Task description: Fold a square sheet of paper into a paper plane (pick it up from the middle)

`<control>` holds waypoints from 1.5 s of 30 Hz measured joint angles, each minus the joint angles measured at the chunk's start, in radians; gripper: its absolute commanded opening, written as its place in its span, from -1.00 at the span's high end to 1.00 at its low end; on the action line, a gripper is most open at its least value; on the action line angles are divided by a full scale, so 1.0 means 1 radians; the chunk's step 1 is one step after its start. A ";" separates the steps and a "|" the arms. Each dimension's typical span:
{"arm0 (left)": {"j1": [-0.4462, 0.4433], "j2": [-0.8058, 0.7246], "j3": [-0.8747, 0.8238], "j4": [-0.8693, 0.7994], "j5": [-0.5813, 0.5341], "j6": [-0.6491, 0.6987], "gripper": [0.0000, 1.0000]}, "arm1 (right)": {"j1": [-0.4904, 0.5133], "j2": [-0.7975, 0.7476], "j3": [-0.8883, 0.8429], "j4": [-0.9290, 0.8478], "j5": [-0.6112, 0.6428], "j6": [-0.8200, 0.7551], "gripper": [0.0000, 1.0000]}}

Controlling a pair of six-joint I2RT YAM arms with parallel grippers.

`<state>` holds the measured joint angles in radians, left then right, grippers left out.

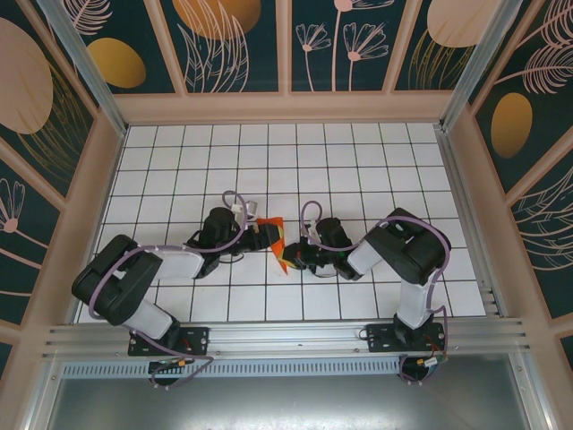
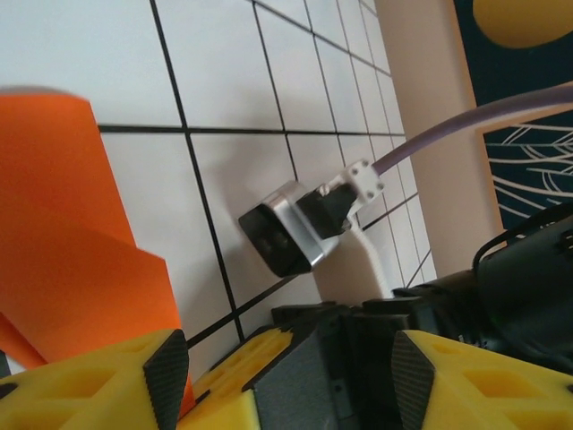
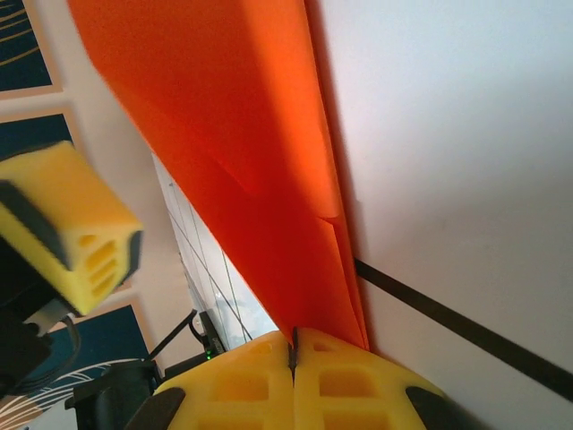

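The square sheet of paper (image 1: 277, 240) is bright orange and folded into a pointed, layered wedge. It stands up off the tiles between the two grippers. My right gripper (image 3: 294, 345) is shut on its lower edge, and the orange layers (image 3: 242, 152) rise away from the pinched jaws. In the top view the right gripper (image 1: 295, 260) sits just right of the paper. My left gripper (image 1: 261, 235) is at the paper's left side. Its jaws (image 2: 288, 376) stand open, with the paper (image 2: 72, 242) beside the left fingertip (image 2: 167, 376) and not gripped. One left finger (image 3: 76, 233) shows in the right wrist view.
The white tiled floor (image 1: 358, 161) spreads behind and to both sides of the arms. Dark teal walls (image 1: 286, 107) with beige frames close it in, and a metal rail (image 1: 286, 336) runs along the near edge. The right arm's wrist camera (image 2: 286, 237) and lilac cable (image 2: 466, 125) are close in front of the left gripper.
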<state>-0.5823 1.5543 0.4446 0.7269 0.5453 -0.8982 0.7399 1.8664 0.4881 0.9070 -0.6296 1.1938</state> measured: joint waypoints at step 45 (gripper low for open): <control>-0.010 0.258 0.109 0.077 0.047 0.027 -0.12 | 0.021 -0.110 0.061 -0.323 0.097 -0.123 0.77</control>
<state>-0.5919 1.8122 0.5541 0.8040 0.5919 -0.8715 0.7612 1.7561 0.5495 0.5838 -0.5327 1.0706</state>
